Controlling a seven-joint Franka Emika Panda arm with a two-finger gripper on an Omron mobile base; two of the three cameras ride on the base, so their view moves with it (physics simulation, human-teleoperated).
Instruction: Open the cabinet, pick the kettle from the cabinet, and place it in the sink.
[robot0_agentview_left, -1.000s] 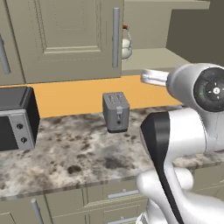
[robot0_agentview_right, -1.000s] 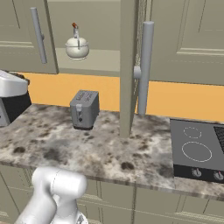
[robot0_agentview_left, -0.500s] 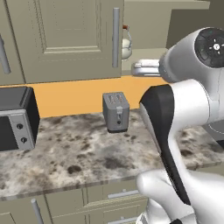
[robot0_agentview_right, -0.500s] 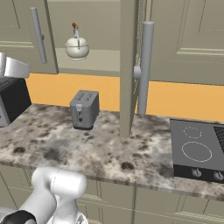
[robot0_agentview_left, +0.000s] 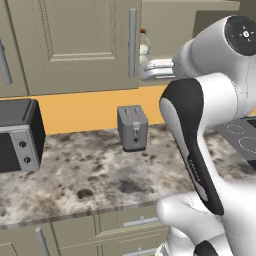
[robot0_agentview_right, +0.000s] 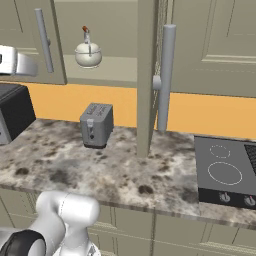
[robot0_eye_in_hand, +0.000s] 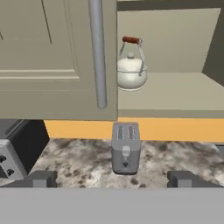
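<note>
The kettle (robot0_eye_in_hand: 131, 72) stands on the open cabinet (robot0_eye_in_hand: 57, 57) shelf, at twelve o'clock from the toaster (robot0_eye_in_hand: 125, 148) on the counter (robot0_agentview_right: 125, 165) in the hand view, just right of the closed left door's edge. The door-opening step is still under way; picking has not begun. The gripper (robot0_eye_in_hand: 113, 178), fingertips spread wide and empty, sits well short of the kettle. Next it likely must rise and reach toward eleven o'clock for the left door's handle.

An orange backsplash wall (robot0_agentview_right: 65, 102) runs behind a speckled granite counter (robot0_agentview_right: 125, 170) over olive drawers (robot0_agentview_left: 125, 227).
</note>
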